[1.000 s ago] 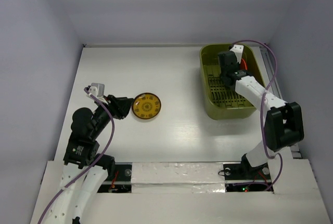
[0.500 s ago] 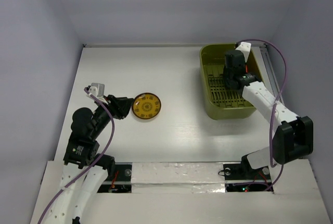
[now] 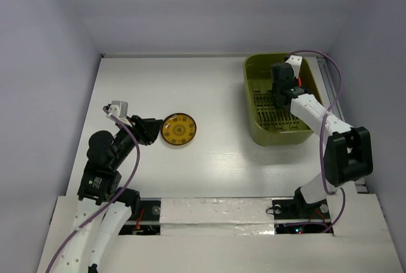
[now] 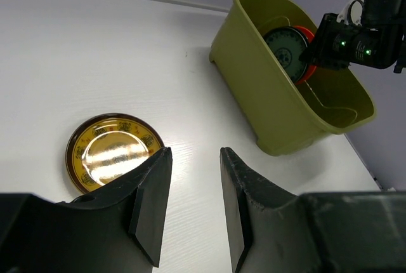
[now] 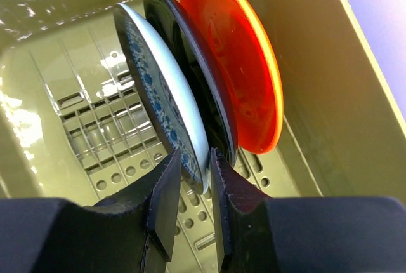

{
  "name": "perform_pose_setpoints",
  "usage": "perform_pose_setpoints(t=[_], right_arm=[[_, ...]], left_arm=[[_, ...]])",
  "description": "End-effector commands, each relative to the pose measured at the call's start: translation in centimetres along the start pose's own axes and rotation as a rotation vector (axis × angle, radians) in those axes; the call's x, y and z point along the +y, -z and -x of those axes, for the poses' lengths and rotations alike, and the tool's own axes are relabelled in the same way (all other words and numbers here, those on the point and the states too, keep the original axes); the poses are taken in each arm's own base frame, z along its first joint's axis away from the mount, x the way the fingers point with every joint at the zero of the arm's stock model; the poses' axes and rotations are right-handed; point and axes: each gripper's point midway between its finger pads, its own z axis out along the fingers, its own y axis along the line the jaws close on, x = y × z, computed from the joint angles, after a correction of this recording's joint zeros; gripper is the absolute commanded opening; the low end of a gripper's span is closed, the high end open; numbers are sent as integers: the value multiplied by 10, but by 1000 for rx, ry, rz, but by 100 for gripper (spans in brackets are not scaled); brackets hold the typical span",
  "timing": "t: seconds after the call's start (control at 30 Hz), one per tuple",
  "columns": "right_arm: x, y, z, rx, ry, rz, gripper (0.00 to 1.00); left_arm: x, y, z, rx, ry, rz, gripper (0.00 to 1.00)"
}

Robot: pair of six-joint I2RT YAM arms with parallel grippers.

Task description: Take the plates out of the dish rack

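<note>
The olive-green dish rack stands at the back right; it also shows in the left wrist view and the right wrist view. Three plates stand on edge inside it: white-rimmed with a blue pattern, black and orange-red. My right gripper is inside the rack, shut on the lower rim of the blue-patterned plate. The yellow-orange patterned plate lies flat on the table. My left gripper is open and empty just left of it.
White walls close in the white table on the left, back and right. The rack's ribbed, slotted bottom lies below the plates, and its right wall is close behind the orange-red plate.
The right arm swung its elbow out and back while its gripper stayed in the rack at the plates. The left arm and the yellow-orange plate have not moved.
</note>
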Motion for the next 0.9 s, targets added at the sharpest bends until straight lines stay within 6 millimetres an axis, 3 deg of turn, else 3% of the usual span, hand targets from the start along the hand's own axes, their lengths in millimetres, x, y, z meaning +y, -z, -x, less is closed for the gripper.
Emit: perform_pose_setpoints(t=[0.0, 0.07, 0.27, 0.47, 0.63, 0.73, 0.87], right_arm=[[-1, -3, 22, -45, -26, -18, 31], [1, -8, 17, -32, -14, -25, 30], [-3, -10, 15, -17, 10, -56, 15], [-11, 2, 25, -40, 6, -54, 9], [-7, 17, 36, -57, 35, -50, 5], [2, 32, 47, -88, 48, -32, 4], [-1, 49, 62, -122, 43, -37, 3]], left_arm=[[-3, -4, 7, -25, -12, -20, 34], [-3, -4, 7, -23, -12, -21, 33], [-3, -4, 6, -22, -13, -22, 34], [-4, -4, 7, -23, -14, -28, 34], [-5, -3, 8, -28, -16, -30, 34], [-5, -3, 8, -29, -15, -31, 34], [-5, -2, 8, -33, -17, -31, 34]])
